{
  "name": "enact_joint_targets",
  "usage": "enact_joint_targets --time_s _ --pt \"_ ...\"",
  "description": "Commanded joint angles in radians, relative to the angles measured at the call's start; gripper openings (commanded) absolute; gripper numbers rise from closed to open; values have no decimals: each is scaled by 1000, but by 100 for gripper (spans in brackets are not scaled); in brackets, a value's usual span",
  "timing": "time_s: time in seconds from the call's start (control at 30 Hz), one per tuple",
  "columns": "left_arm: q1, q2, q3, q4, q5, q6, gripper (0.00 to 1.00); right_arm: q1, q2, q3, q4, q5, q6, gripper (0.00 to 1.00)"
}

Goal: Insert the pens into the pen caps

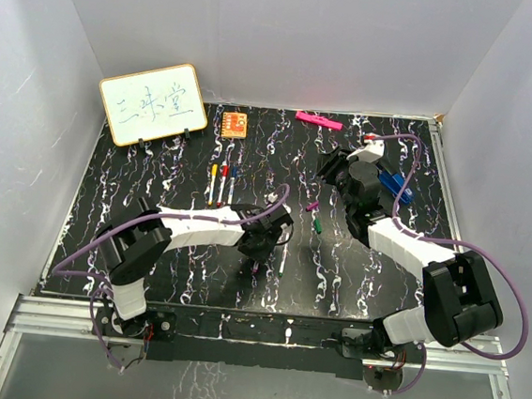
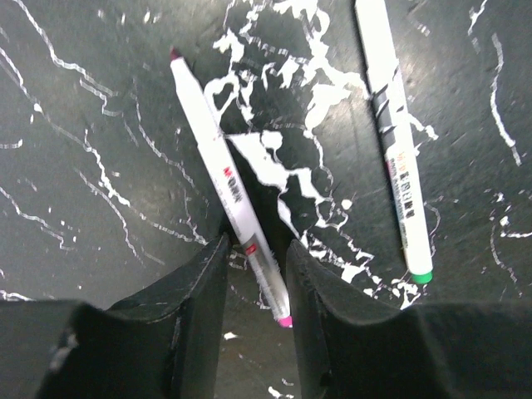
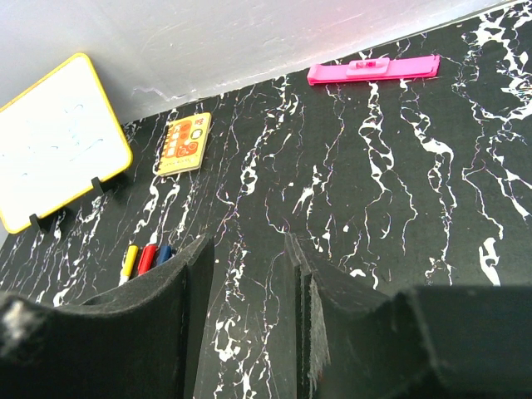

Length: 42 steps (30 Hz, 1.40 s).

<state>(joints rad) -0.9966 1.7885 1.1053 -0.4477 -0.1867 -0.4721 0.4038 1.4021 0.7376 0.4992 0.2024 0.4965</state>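
Left wrist view: left gripper, jaws apart, astride purple-tipped pen; right gripper likewise apart

dark-tipped pen: lies slanted on the black marbled tabletop
green-ended pen: flat, apart to its right
hand: fingers straddle the dark-tipped pen's rear, gap on one side

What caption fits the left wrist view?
Open jaws of the left gripper straddle the lower end of a magenta-ended pen on the black marbled table; a green-ended pen lies apart to its right.
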Motion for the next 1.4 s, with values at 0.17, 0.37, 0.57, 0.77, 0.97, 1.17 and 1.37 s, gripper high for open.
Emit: enact_joint_targets --time_s 0.17,0.37,0.57,0.77,0.97,1.17,1.37 --pt "-2 -4 -69 -129 -9 -7 31 -1 -14 14 52 -7 6 36" --pt "13 22 -61 -95 -15 -7 32 -2 -11 13 52 -15 7 36" --pt "48 30 -62 -53 -2 -3 33 -1 -12 7 52 -10 5 36" --pt "57 72 -40 -29 5 -3 32 0 -7 3 52 -7 2 35" --pt "59 112 -35 -15 27 -14 31 0 -5 1 51 0 1 35" --pt "58 127 -40 -30 37 -12 20 0 -3 -5 52 6 1 35" --pt "58 118 -70 -32 69 -3 0 0 -8 -6 49 22 4 35"
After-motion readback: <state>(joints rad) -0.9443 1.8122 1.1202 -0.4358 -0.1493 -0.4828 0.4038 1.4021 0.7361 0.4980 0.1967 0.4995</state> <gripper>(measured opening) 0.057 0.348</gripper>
